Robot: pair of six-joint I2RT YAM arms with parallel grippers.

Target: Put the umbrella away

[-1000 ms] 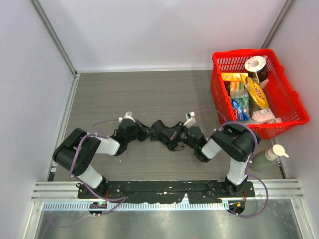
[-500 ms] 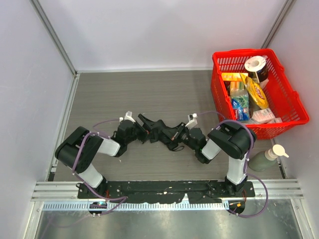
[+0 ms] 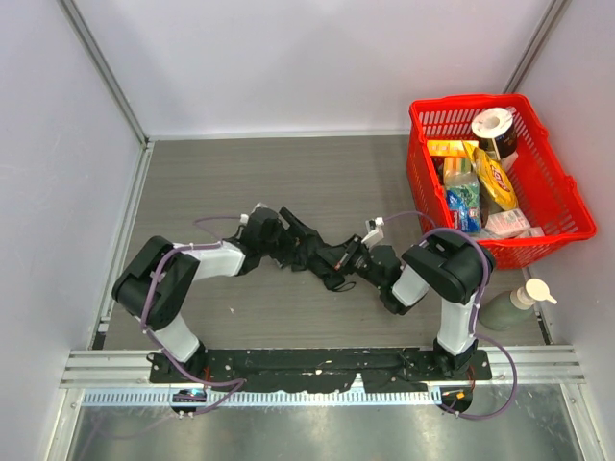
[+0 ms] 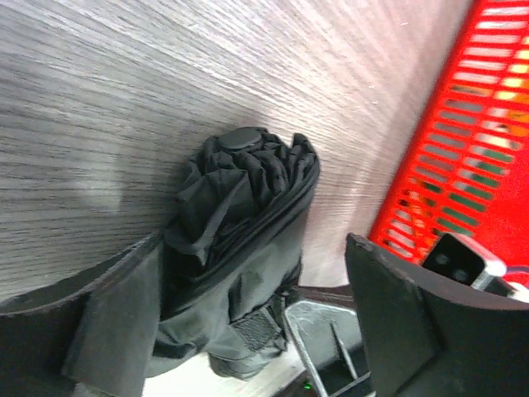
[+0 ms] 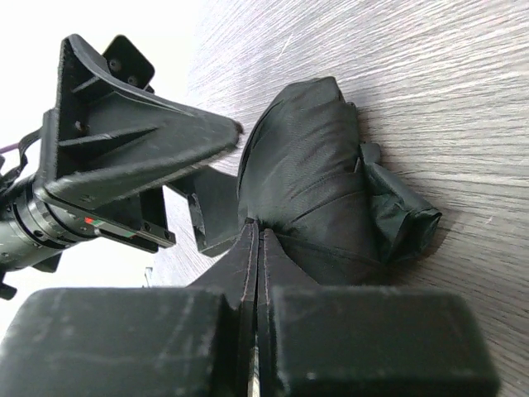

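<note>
The black folded umbrella (image 3: 312,252) lies on the grey table between my two grippers. My left gripper (image 3: 286,233) is open and straddles its far left end. In the left wrist view the bunched canopy of the umbrella (image 4: 240,215) rests against the left finger (image 4: 91,331), with a wide gap to the right finger (image 4: 413,314). My right gripper (image 3: 354,259) is shut at the umbrella's other end. In the right wrist view its fingertips (image 5: 252,240) pinch the fabric of the umbrella (image 5: 310,165), whose strap end sticks out to the right. Shaft and handle are hidden.
A red basket (image 3: 461,101) full of groceries stands at the back right, and its wall (image 4: 463,149) shows in the left wrist view. A green soap bottle (image 3: 514,303) lies beside the right arm's base. Grey walls close in the table.
My left gripper has opened and moved slightly forward and to the right, so it now straddles the umbrella's end. The right gripper stayed shut and barely shifted.
</note>
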